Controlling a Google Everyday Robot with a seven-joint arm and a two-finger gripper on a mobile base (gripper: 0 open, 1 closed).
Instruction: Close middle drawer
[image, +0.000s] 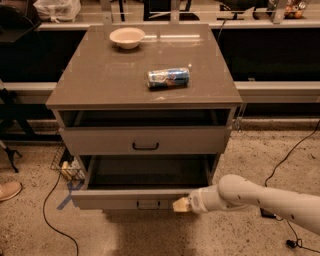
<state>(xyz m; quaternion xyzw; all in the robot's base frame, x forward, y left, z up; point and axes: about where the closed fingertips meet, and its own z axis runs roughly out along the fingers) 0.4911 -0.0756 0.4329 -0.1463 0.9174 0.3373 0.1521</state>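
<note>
**Gripper at the front of the pulled-out middle drawer**

We see a grey cabinet (125, 80) from the front and a bit above. The middle drawer (115, 199) is pulled well out toward the camera. Its low front sits at the bottom of the cabinet's visible part, and its long box is dark inside with nothing visible in it. Its handle (149, 204) sits at the middle of that front.

The gripper (180, 205) is low and right of centre. Its tan tip is against the drawer's front face, just right of the handle and near the front's right end. It looks to be touching the front, but we can't be sure of contact. We can't tell whether it is clenched or released. It is not grasping the handle. The white arm (260, 197) comes in from the right edge and runs left and slightly up to the gripper, just above the floor (260, 150).

Above, the top drawer (100, 141) has a taller front with a black bar handle (145, 146). There is a dark gap between that front and the cabinet top.

On the cabinet top, a pale bowl (127, 37) stands near the back, left of centre. A can (168, 77) lies on its side nearer the front, right of centre, well apart from the bowl.

On the floor, there is a blue tape cross (67, 194) left of the drawer, a black cable (47, 220) running past it, and a shoe (9, 190) at the left edge. Another cable (292, 150) lies to the right of the cabinet.
</note>
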